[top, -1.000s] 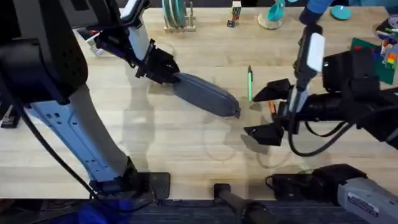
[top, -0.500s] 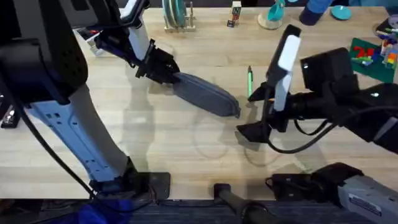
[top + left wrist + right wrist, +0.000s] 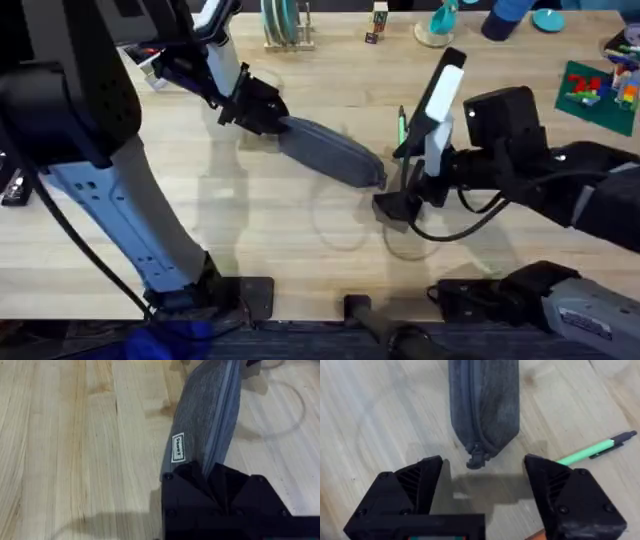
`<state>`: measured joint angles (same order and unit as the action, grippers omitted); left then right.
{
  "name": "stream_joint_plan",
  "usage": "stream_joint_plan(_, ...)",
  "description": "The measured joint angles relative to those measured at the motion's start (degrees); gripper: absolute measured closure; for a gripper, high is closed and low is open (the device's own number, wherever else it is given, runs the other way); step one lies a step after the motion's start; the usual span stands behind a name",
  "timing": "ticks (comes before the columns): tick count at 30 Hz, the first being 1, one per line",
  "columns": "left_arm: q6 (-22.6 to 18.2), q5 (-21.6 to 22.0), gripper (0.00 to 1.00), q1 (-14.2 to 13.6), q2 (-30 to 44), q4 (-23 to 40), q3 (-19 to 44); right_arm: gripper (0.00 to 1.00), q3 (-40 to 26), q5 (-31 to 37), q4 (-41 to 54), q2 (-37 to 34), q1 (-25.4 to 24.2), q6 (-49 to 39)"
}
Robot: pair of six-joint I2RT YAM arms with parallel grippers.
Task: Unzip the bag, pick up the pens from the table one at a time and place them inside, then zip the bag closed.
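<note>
The grey-blue bag [image 3: 330,152] lies slanted on the table [image 3: 250,230] with its zipper closed. My left gripper [image 3: 265,110] is shut on the bag's far-left end; in the left wrist view the fabric [image 3: 207,420] runs out from between the black fingers [image 3: 190,485]. My right gripper [image 3: 398,180] stands open at the bag's right end. In the right wrist view the zipper pull [image 3: 475,457] sits just ahead of the gap between the fingers [image 3: 407,490], untouched. The green pen [image 3: 402,128] [image 3: 592,449] lies beside that end. An orange sliver [image 3: 537,535] peeks out by the right finger.
Along the far edge stand a rack of plates [image 3: 283,25], a small bottle [image 3: 378,22] and teal items [image 3: 440,22]. A green brick plate [image 3: 600,85] lies at the far right. The right arm [image 3: 540,170] stretches across the right side.
My right gripper has moved a little left and down, and is now just short of the bag's zipper end. The left gripper and the bag have not moved.
</note>
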<state>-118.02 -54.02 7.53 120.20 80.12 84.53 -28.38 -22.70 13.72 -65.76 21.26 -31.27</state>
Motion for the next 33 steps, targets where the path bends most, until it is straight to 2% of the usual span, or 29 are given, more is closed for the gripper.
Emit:
stream_joint_plan(16,0.0,0.0,0.959,0.0,0.02,-0.04,0.0,0.004,0.07,2.67,0.04,0.0,3.66,3.53)
stream_joint_plan(33,0.0,0.0,0.959,0.0,0.01,-0.04,0.0,0.004,0.09,3.43,0.04,0.0,3.72,4.29)
